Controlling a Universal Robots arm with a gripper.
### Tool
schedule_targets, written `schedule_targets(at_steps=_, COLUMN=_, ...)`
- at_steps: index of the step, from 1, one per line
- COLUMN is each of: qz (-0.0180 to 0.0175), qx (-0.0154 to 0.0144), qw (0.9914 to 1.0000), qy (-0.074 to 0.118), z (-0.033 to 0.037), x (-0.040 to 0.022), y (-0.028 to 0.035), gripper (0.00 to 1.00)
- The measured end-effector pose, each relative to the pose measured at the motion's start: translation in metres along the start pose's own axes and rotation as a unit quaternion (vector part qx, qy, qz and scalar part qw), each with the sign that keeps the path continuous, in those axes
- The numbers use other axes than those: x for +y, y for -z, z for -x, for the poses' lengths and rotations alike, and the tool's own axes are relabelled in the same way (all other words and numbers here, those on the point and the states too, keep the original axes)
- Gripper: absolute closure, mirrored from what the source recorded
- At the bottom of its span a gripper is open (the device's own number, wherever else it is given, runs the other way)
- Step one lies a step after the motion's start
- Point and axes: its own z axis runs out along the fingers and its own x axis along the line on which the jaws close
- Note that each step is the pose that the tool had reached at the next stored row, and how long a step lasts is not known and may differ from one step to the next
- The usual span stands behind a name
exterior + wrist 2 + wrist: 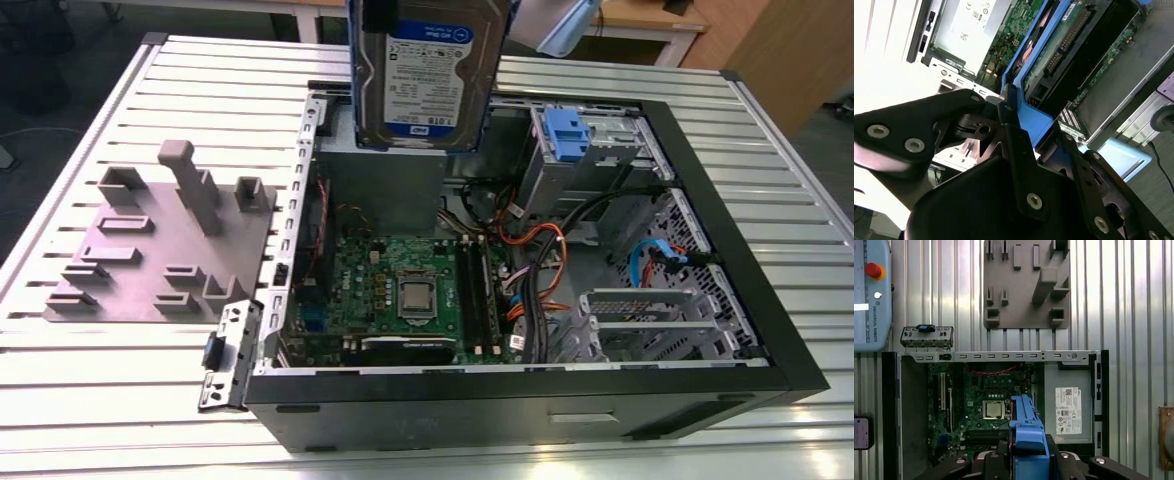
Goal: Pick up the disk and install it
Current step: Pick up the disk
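Note:
The disk (427, 75) hangs upright in the air above the back of the open computer case (534, 385), its white-and-blue label facing the exterior view. In the first wrist view its blue carrier frame (1026, 432) sits edge-on over the motherboard (989, 405), with my gripper (1026, 454) shut on it from both sides. In the second wrist view the black fingers (1016, 145) clamp the blue frame, and the disk (1064, 45) shows its green circuit-board underside beyond them.
Inside the case are the motherboard (400, 290), loose cables (534, 250), a drive bay with a blue latch (567, 135) and a grey power supply (1069, 410). A grey fixture plate (160, 240) lies on the slatted table at the exterior view's left. A pendant (871, 290) lies nearby.

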Motion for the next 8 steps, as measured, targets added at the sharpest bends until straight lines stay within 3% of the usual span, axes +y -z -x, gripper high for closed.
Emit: schedule_targets(at_steps=8, qz=0.0, qx=0.0, qw=1.0, qy=0.0, z=0.0001, x=-0.0004, y=0.0, gripper=0.63)
